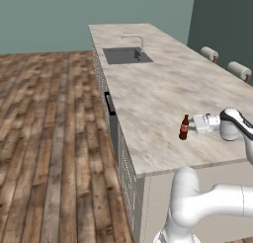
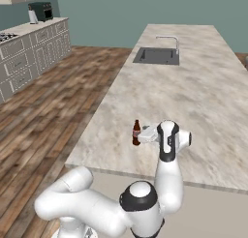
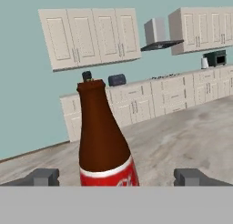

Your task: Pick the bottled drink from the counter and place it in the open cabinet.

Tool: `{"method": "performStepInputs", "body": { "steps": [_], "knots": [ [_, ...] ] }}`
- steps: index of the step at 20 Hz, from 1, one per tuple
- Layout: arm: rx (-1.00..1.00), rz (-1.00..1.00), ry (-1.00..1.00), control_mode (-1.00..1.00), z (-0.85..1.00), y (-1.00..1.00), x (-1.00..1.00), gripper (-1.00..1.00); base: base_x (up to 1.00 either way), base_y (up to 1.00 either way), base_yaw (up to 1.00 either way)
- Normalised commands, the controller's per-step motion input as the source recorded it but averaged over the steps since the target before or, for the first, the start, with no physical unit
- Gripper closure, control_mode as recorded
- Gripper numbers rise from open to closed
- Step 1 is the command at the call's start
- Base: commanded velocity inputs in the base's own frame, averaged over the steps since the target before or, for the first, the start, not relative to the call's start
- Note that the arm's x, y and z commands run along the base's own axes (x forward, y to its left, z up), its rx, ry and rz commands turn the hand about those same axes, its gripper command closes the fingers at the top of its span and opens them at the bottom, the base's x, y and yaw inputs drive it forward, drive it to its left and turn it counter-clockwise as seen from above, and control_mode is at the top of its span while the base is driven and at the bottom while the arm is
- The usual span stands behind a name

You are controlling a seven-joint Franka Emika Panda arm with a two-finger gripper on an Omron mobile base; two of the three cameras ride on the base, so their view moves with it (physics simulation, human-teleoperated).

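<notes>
The bottled drink (image 1: 184,128) (image 2: 136,133), dark brown with a red label, stands upright on the beige marbled counter (image 1: 163,89) (image 2: 193,87) near its front edge. My gripper (image 1: 189,128) (image 2: 143,134) reaches in level from the right and is open, with the bottle just ahead of its fingertips. In the hand view the bottled drink (image 3: 103,141) rises close up between the two dark fingertips (image 3: 45,176), with a gap on each side, more on the right. The open cabinet is out of view.
A grey sink (image 1: 126,55) (image 2: 156,55) with a thin faucet (image 1: 136,38) lies far along the counter. Two stool backs (image 1: 239,69) stand past its right side. Shut wall cabinets (image 3: 91,36) and a range hood (image 3: 157,36) line the far wall.
</notes>
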Motion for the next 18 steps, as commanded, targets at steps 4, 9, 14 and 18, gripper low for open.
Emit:
{"method": "performStepInputs", "body": {
  "steps": [4, 9, 14, 18],
  "knots": [
    [0.0, 0.0, 0.0, -1.0, -0.12, 0.0, 0.19, -1.0, 0.0, 0.0, 0.0],
    [0.0, 0.0, 0.02, -1.0, -0.09, 0.0, 0.01, -1.0, 0.0, 0.0, 0.0],
    [0.0, 0.0, 0.03, -1.0, -0.1, 0.05, 0.0, -1.0, 0.0, 0.0, 0.0],
    [0.0, 0.0, 0.02, -1.0, -0.1, 0.14, 0.0, -1.0, 0.0, 0.0, 0.0]
  ]
}}
